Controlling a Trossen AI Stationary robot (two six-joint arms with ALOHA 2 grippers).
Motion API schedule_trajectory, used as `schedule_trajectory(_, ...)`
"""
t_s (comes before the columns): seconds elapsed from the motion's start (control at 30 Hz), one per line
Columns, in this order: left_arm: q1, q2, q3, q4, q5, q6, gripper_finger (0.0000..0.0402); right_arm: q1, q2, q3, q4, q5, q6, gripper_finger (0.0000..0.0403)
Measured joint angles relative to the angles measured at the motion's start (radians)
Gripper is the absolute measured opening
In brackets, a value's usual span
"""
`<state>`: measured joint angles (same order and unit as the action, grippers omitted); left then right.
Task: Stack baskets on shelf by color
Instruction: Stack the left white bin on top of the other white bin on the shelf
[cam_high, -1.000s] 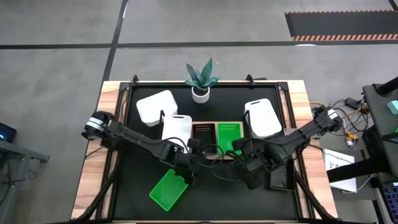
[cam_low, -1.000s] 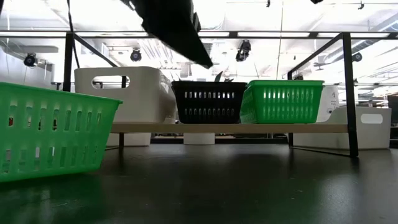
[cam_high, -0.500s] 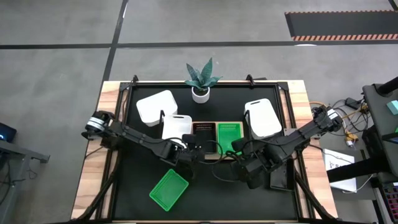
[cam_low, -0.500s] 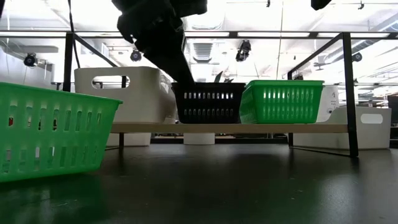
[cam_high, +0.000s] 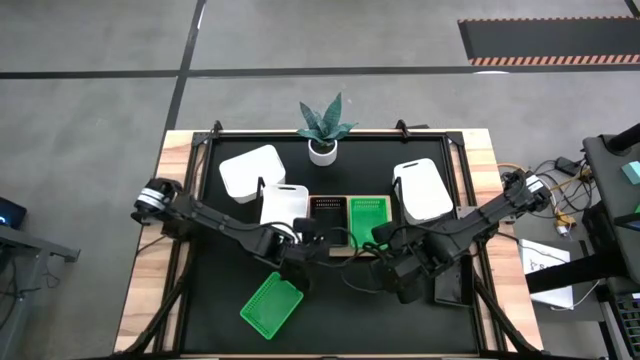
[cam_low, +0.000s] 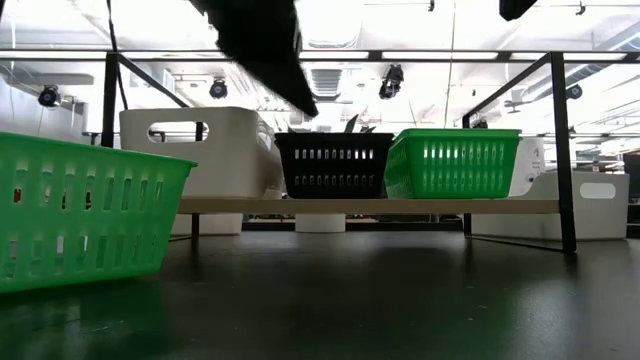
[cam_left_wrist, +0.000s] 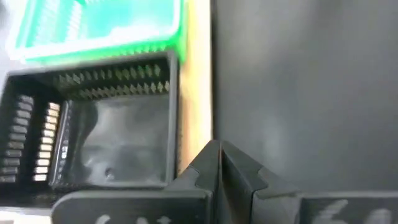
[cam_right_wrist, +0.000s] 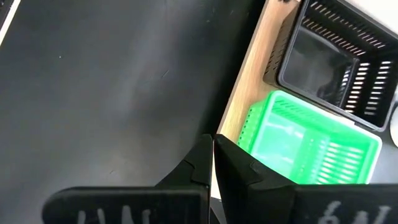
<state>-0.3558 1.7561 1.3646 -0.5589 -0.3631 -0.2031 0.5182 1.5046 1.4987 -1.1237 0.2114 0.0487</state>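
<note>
On the wooden shelf stand a white basket, a black basket and a green basket, side by side. A second green basket rests on its bottom on the black mat, near the left. My left gripper is shut and empty above the mat, just in front of the shelf; its wrist view shows the black basket and the shelf's front edge. My right gripper is shut and empty in front of the shelf's green basket.
Two larger white baskets flank the shelf on the mat. A potted plant stands at the far edge. A dark flat rectangular thing lies by the right arm. Bare mat lies in front of the shelf.
My left gripper has moved from beside the loose green basket toward the far edge, up to the shelf's front. In the low view it dips down and then rises again. The green basket stays where it was.
</note>
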Motion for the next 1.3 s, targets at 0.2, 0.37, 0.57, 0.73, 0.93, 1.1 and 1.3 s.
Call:
schedule_trajectory(0.2, -0.047, -0.084, 0.014, -0.012, 0.003, -0.001, 0.0, 0.022, -0.039, -0.061, 0.102, 0.003, -0.061, 0.0009)
schedule_trajectory(0.37, -0.065, -0.188, 0.032, -0.089, 0.002, 0.001, 0.0, 0.038, -0.102, -0.086, 0.139, 0.029, -0.09, 0.0009)
schedule_trajectory(0.57, -0.045, -0.326, 0.097, -0.406, -0.027, 0.053, 0.0, 0.041, -0.214, -0.147, 0.2, 0.028, -0.123, 0.0009)
schedule_trajectory(0.73, 0.009, -0.438, 0.136, -0.652, -0.17, 0.113, 0.0, 0.04, -0.309, -0.219, 0.281, 0.027, -0.162, 0.0009)
schedule_trajectory(0.93, 0.197, -0.548, 0.084, -0.828, -0.165, 0.106, 0.0, 0.04, -0.391, -0.29, 0.363, 0.027, -0.204, 0.0009)
schedule_trajectory(1.1, 0.394, -0.567, -0.004, -0.835, -0.021, 0.231, 0.0, 0.04, -0.431, -0.329, 0.403, 0.028, -0.233, 0.0009)
schedule_trajectory(1.3, 0.541, -0.537, -0.096, -0.879, 0.018, 0.58, 0.0, 0.04, -0.463, -0.362, 0.459, 0.027, -0.25, 0.0009)
